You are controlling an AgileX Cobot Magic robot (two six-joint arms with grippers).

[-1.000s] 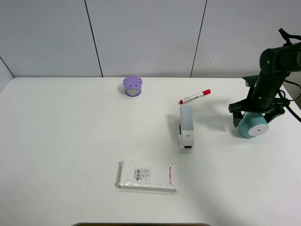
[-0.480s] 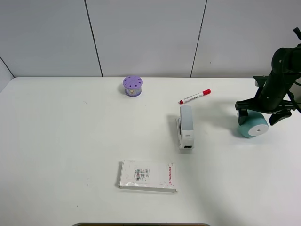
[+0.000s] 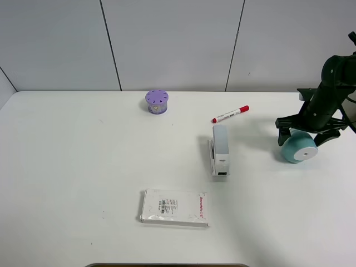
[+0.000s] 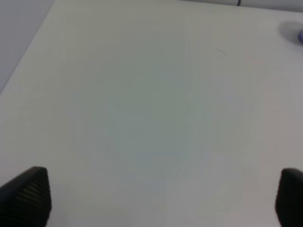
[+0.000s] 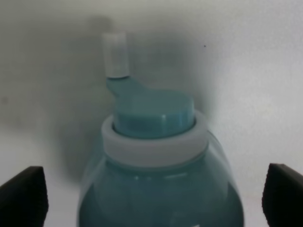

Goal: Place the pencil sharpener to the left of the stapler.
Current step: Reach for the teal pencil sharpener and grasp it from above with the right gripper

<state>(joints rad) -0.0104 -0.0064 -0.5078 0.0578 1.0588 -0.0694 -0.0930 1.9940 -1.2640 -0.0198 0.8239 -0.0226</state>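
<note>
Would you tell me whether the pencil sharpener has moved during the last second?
No. The pencil sharpener lies where it was, still equally far right of the stapler.

High view overlooks table (image 3: 83,167); right wrist view close on shared pencil sharpener (image 5: 161,156).

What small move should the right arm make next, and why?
Probably close the right gripper on the pencil sharpener. Its open jaws straddle the teal body, and the sharpener lies on the table to the right of the stapler, so it needs to be gripped before it can be carried across.
</note>
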